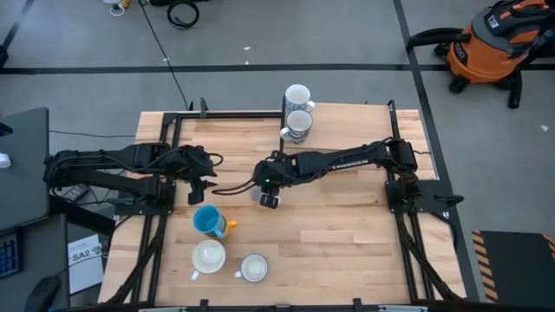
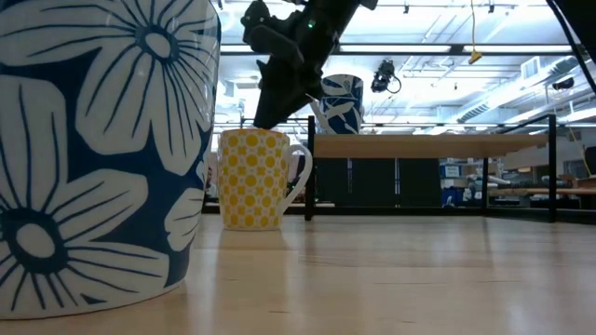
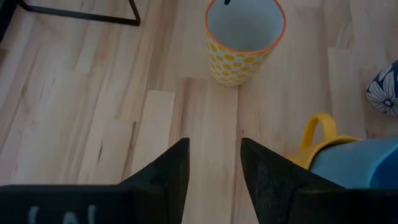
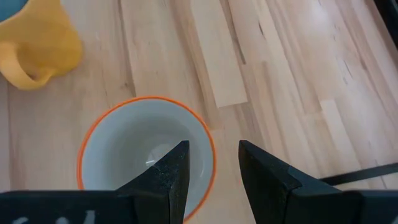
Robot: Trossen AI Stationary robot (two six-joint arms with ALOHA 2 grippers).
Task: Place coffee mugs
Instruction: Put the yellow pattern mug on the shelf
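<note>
Showing pale wooden table [image 1: 347,234], planked, smooth, matt; glazed glossy ceramic on yellow-dotted mug [image 3: 244,43] and flowered blue mug [image 2: 93,149]; matt black plastic-looking fingers [image 4: 168,180].

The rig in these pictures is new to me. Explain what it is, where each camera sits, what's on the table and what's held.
Two dark robot arms work at a wooden table. One camera looks straight down, one sits at table-top height, and one rides on each wrist. Coffee mugs stand on the table: a blue mug stacked in a yellow mug, two cream mugs near it, two blue-patterned mugs at the opposite edge, and a yellow dotted mug. The right gripper hangs over its rim, jaws apart. The left gripper waits open. Nothing is held.
</note>
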